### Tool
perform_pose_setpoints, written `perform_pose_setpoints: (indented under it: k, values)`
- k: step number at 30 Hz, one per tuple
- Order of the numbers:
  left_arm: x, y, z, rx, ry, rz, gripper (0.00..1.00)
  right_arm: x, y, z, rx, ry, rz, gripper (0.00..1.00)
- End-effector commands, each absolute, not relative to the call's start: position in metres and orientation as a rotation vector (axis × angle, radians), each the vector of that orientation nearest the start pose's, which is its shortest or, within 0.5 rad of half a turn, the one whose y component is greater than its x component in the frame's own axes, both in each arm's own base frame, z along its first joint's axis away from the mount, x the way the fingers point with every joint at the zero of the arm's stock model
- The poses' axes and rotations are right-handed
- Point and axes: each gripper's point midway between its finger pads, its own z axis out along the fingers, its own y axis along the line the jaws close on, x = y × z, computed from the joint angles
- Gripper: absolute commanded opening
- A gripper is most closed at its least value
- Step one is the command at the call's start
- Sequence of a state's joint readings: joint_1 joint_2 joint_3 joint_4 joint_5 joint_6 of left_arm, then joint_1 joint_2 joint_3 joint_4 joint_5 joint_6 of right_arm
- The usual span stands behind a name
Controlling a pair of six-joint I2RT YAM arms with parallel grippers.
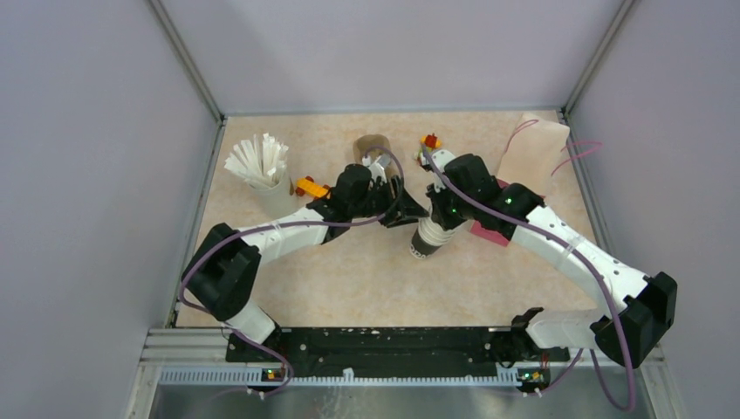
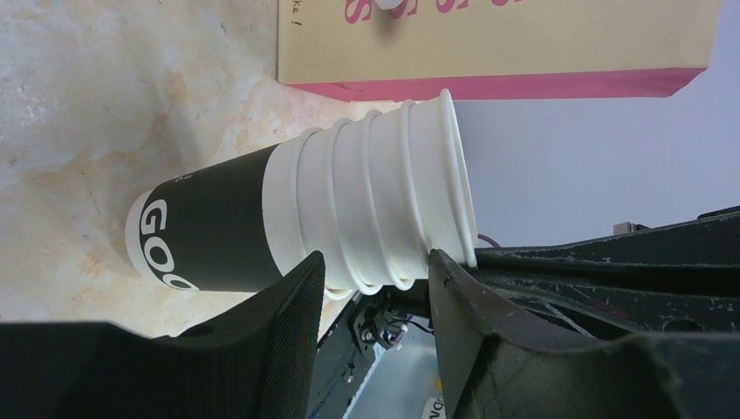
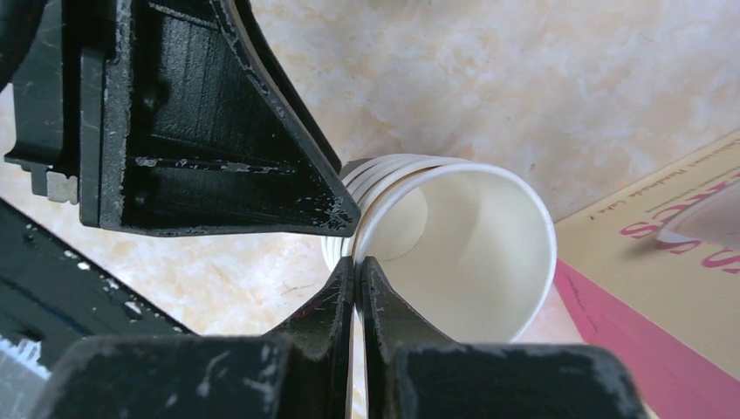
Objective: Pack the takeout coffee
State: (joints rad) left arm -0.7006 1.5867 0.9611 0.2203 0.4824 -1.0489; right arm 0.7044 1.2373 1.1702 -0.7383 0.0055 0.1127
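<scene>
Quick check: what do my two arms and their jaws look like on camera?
Left arm and right arm: white links, bulky black joints, purple cables looped alongside. Orange tags near the bases; green lights on the right arm. Jaws are black, wedge-shaped, scuffed white.

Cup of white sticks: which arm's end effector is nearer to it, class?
Left. The left end effector sits right of the cup of white sticks, mid-table; the right end effector is farther right, at the stack of paper cups.
</scene>
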Motion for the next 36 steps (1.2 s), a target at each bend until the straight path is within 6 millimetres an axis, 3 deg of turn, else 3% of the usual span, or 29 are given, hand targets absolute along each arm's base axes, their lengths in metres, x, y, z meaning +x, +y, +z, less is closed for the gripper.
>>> perform_pose_setpoints:
  k: [1, 5, 13, 18, 21, 27, 36]
  values:
    - [0.274, -0.381, 0.189, 0.021, 2.257, -1.544, 0.53, 0.266, 0.205, 0.232, -0.704, 2.155, 0.271, 0.00]
    - [0.274, -0.389, 0.193, 0.090, 2.210, -1.584, 0.53, 0.279, 0.204, 0.255, -0.759, 2.036, 0.212, 0.00]
    - [0.272, -0.396, 0.198, 0.143, 2.185, -1.619, 0.56, 0.290, 0.211, 0.261, -0.808, 1.982, 0.188, 0.00]
    - [0.281, -0.377, 0.208, 0.018, 2.141, -1.521, 0.63, 0.293, 0.205, 0.256, -0.843, 1.974, 0.134, 0.00]
    - [0.287, -0.369, 0.221, -0.035, 2.066, -1.555, 0.65, 0.292, 0.202, 0.251, -0.867, 1.979, 0.114, 0.00]
    - [0.291, -0.385, 0.230, 0.118, 2.045, -1.596, 0.74, 0.290, 0.199, 0.245, -0.901, 1.987, 0.089, 0.00]
    - [0.299, -0.399, 0.222, 0.155, 2.040, -1.619, 0.74, 0.291, 0.200, 0.237, -0.912, 1.998, 0.089, 0.00]
